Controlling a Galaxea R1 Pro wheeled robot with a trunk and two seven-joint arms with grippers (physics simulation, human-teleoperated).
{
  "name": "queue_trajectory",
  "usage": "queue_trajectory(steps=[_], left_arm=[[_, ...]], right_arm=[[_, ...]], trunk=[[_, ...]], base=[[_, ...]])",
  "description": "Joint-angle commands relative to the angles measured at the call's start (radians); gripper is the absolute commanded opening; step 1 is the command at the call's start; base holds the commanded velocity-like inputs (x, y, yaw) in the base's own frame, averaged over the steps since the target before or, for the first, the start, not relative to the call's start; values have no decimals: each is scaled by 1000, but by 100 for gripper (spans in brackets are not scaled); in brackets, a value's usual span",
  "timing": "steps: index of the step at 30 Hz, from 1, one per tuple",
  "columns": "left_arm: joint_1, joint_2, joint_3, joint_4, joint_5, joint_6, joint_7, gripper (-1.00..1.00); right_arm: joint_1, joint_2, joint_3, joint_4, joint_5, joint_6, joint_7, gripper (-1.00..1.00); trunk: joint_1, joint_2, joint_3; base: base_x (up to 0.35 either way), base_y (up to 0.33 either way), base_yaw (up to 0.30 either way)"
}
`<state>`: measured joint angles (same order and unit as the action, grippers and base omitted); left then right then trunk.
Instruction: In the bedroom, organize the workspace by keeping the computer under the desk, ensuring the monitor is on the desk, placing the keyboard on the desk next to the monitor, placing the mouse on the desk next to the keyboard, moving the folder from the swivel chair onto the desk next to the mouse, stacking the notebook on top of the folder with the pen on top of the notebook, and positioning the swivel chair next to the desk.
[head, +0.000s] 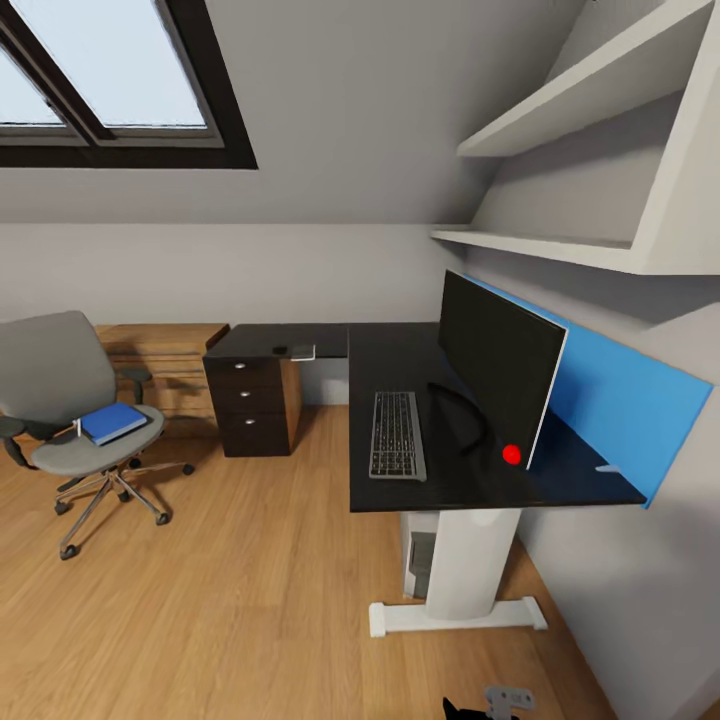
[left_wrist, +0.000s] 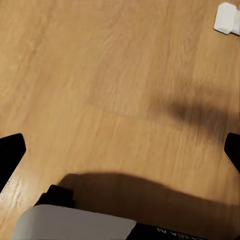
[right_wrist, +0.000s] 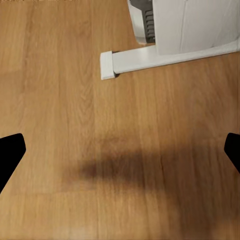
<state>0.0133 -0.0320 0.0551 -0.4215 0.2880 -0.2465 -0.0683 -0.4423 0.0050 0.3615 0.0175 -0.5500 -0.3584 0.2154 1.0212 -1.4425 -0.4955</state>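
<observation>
Head view: folder (head: 112, 421) on swivel chair (head: 70, 400) seat, well apart from desk (head: 400, 350); keyboard (head: 397, 434) beside monitor (head: 497, 372). Both grippers spread wide, empty, over floor. Risk: castered chair rolls when pressed during grasp; folder slides off.

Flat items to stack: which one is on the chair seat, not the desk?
The blue folder, lying on the swivel chair; the keyboard lies on the desk.
</observation>
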Motion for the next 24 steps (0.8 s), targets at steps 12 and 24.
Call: queue_trajectory(steps=[12, 24], left_arm=[[1, 28, 86, 57, 53, -62, -16, 100], [1, 35, 86, 67, 52, -66, -16, 100]], right_arm=[[-1, 11, 8, 3, -9, -42, -7, 100], [-1, 14, 8, 5, -10, -110, -123, 100]], trunk=[[0, 0, -2], [0, 0, -11]], base=[[0, 0, 0], [0, 0, 37]])
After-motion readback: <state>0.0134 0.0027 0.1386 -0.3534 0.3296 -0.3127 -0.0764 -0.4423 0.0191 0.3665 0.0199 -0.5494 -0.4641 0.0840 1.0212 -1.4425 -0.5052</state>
